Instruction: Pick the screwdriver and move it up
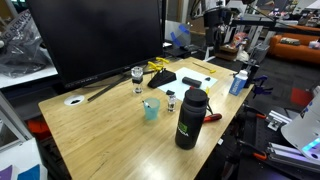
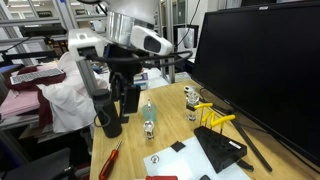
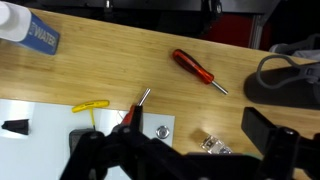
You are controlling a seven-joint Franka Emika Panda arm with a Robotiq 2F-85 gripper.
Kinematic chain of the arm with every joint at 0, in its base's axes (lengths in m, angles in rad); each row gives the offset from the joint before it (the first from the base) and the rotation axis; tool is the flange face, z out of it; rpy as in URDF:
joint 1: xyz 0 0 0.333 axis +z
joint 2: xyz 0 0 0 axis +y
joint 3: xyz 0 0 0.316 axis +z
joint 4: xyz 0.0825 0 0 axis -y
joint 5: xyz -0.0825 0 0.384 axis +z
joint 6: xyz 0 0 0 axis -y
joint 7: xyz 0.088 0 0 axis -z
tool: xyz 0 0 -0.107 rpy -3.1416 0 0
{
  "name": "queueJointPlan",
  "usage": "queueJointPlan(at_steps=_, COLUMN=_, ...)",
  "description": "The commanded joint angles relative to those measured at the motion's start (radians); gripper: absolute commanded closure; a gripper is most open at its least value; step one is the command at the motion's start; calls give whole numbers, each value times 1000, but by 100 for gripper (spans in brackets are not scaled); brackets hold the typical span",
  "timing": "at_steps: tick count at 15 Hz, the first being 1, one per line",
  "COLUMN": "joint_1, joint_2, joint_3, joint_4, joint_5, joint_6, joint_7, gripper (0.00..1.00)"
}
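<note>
the red-handled screwdriver (image 3: 195, 68) lies flat on the wooden table (image 3: 120, 60), near its edge and close to the black bottle (image 1: 190, 118). the step in hand seems to be the approach, as nothing is grasped yet. the gripper (image 3: 185, 160) hangs above the table pointing down, and its 2 fingers look spread and empty. next it must shift over the handle, line up across it, descend and close.
</note>
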Motion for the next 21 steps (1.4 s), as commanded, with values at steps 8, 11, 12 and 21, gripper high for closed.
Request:
queueJointPlan(at_steps=8, joint_1=-68, joint_2=204, joint_3=-20, joint_4=-81, joint_5=104, joint_6=296, joint_7=24, gripper=0)
queueJointPlan(at_steps=11, joint_1=-68, joint_2=209, joint_3=-19, joint_4=-80, joint_5=102, joint_6=305, joint_7=34, gripper=0)
queueJointPlan(at_steps=12, joint_1=-68, joint_2=206, joint_3=-19, joint_4=-80, joint_5=102, joint_6=305, joint_7=35, gripper=0)
queueJointPlan(at_steps=21, joint_1=-83, joint_2=369, joint_3=-20, joint_4=-51, joint_5=117, joint_6=507, joint_7=46, gripper=0)
